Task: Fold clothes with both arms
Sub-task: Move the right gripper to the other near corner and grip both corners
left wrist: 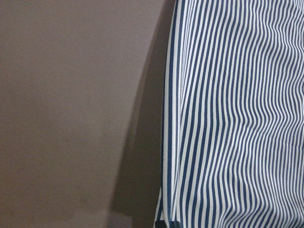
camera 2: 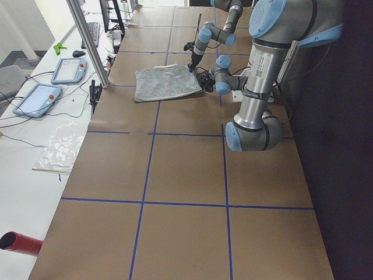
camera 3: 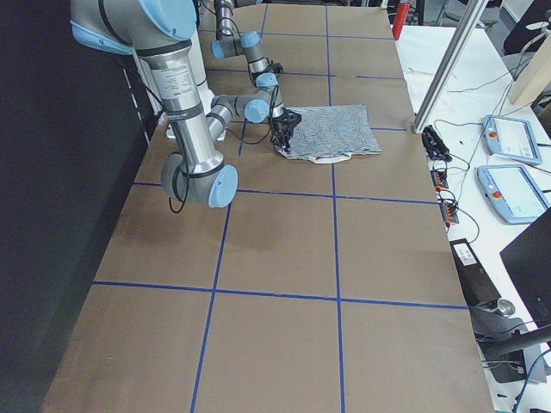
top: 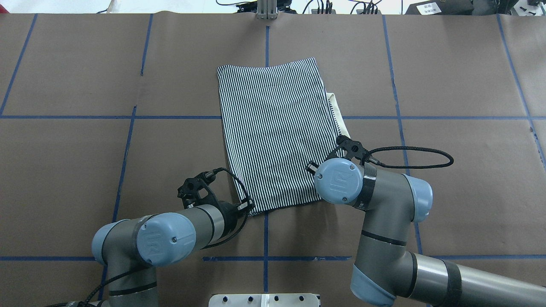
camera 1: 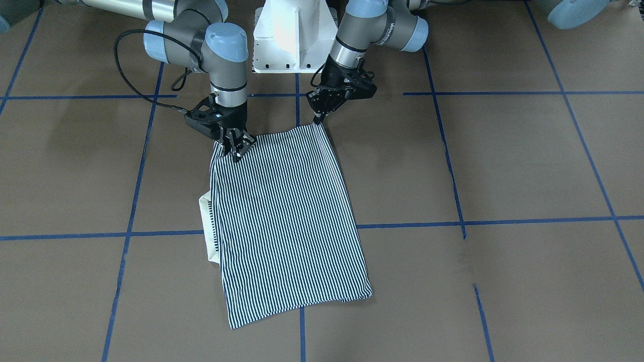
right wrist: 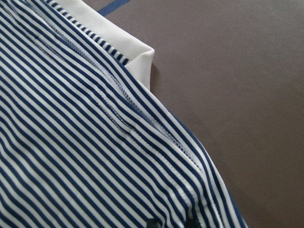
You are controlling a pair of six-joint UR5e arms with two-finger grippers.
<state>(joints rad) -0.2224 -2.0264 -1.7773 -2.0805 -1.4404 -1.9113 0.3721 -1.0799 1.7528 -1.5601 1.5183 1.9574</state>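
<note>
Shirt: I see the polo shirt (camera 1: 287, 216) folded into 1 striped rectangle, lying on the worktop (camera 1: 503, 166).
Left gripper (camera 1: 318, 120): jaws pinch its robot-side corner.
Right gripper (camera 1: 236, 151): jaws closing on the other robot-side corner.
Wrist views: right shows the cream collar (right wrist: 128, 42); left, only stripes.
</note>
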